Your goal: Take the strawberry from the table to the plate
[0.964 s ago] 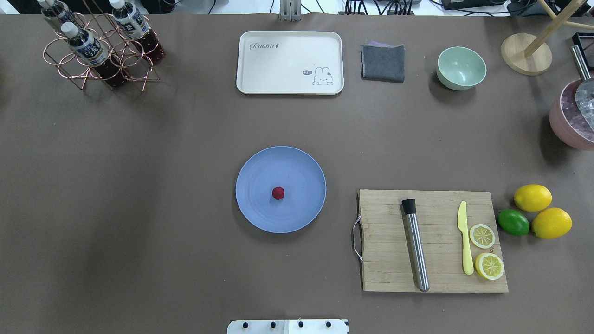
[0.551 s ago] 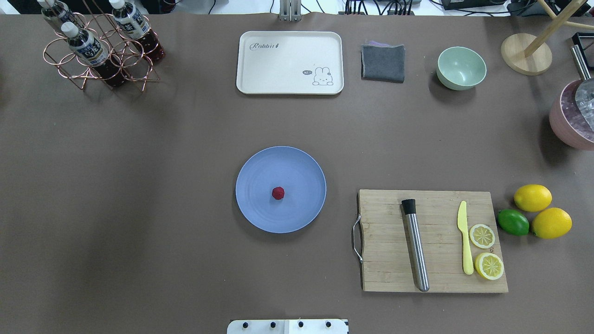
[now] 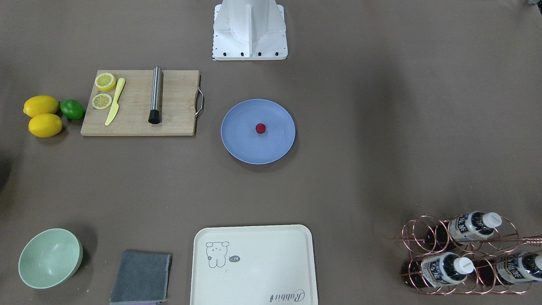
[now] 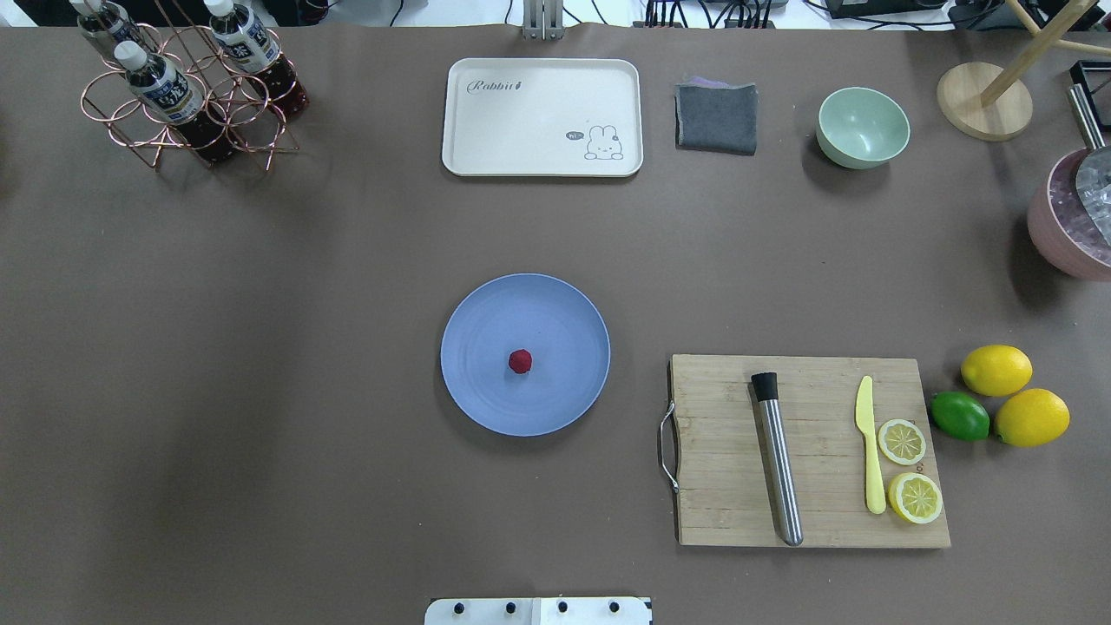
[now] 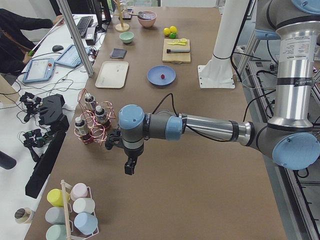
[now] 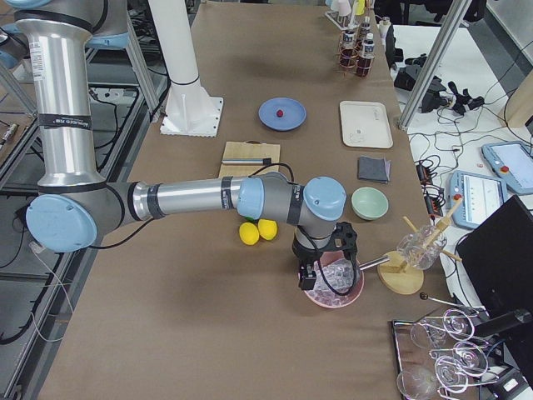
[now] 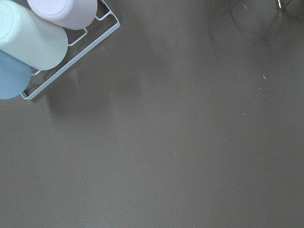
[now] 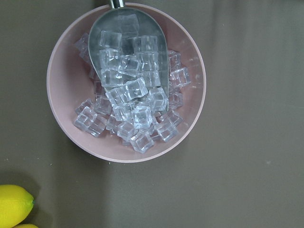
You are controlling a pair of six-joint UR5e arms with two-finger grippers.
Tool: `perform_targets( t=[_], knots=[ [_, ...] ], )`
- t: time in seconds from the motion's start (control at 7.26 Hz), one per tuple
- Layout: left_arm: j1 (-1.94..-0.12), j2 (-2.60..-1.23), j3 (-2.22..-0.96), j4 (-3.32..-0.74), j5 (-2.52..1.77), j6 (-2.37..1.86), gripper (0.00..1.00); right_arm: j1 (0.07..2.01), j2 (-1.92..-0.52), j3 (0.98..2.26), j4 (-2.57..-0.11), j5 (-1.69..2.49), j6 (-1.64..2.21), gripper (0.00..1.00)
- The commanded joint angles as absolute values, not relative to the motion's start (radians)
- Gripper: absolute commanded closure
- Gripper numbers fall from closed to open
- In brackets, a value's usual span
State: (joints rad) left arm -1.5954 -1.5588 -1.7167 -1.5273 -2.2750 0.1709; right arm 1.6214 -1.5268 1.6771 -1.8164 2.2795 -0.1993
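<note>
strawberry [image 4: 520,361]: laid on the plate [image 4: 476,391], centred, well apart from the 2 tools
left tool [image 5: 129,167]: grip not discernible
right tool [image 6: 308,275]: grip not discernible

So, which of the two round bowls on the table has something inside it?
The pink round bowl: it holds clear ice cubes and a shiny metal scoop. The mint-green round bowl is empty.

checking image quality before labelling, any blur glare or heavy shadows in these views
Overhead view: sharp, with a broad soft shadow over the table left of the plate. Right wrist view: crisp, small glints on the ice. Left wrist view: faint streaky shadows, no glare.
</note>
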Motion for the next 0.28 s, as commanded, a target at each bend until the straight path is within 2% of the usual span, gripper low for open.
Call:
perform_targets(
  t=[0.0, 0.14],
  knots=[
    [-1.595, -1.559, -1.717, -1.528, -2.276, 0.170, 0.02, 1.621, -1.526, 1.681, -1.816, 2.279, -0.199, 0.00],
    [-1.595, -1.559, -1.718, -1.529, -2.276, 0.170, 0.02, 1.621, -1.528, 1.680, -1.818, 2.279, -0.199, 0.00]
  ],
)
